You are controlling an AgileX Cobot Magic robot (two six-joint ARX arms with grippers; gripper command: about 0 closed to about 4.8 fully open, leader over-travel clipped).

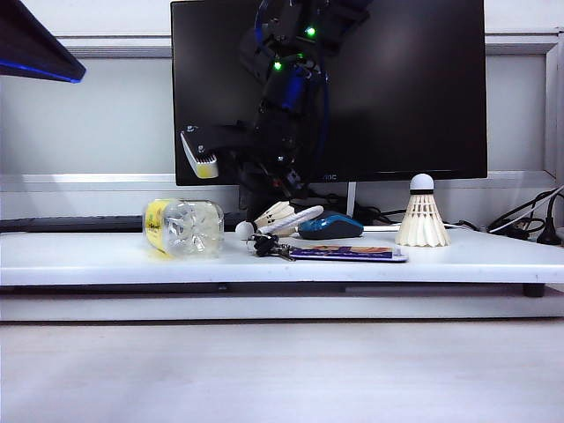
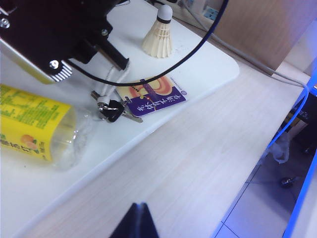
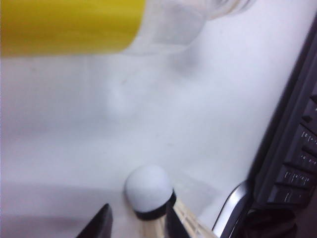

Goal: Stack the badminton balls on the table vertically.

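A: How far along is the stacking?

B: Not far, as I judge it; one shuttlecock [image 1: 422, 214] stands upright on its skirt at the right of the white table [image 1: 106, 256], well apart from the other; the second shuttlecock [image 3: 148, 194] lies on its side near the middle, cork tip toward the clear plastic bottle [image 1: 183, 227], just beside the keys [image 1: 267, 246].

A: And the grippers?

B: The right gripper [image 3: 134, 224] is down at the lying shuttlecock; its two dark fingers stand on either side of the neck just behind the cork, closing but not yet pinching it; the shuttlecock is not yet lifted. The left gripper [image 2: 134, 221] hangs off the front of the table over the wood-grain surface; only a dark tip shows, so I cannot tell how its jaws stand.

A: What remains?

B: Gripping and lifting that one, carrying it over, and seating it on the upright one.

A: Any writing?

B: The purple card [image 2: 154, 96] by the keys carries Chinese characters I can't read reliably; the bottle's yellow label shows small green print, too blurred.
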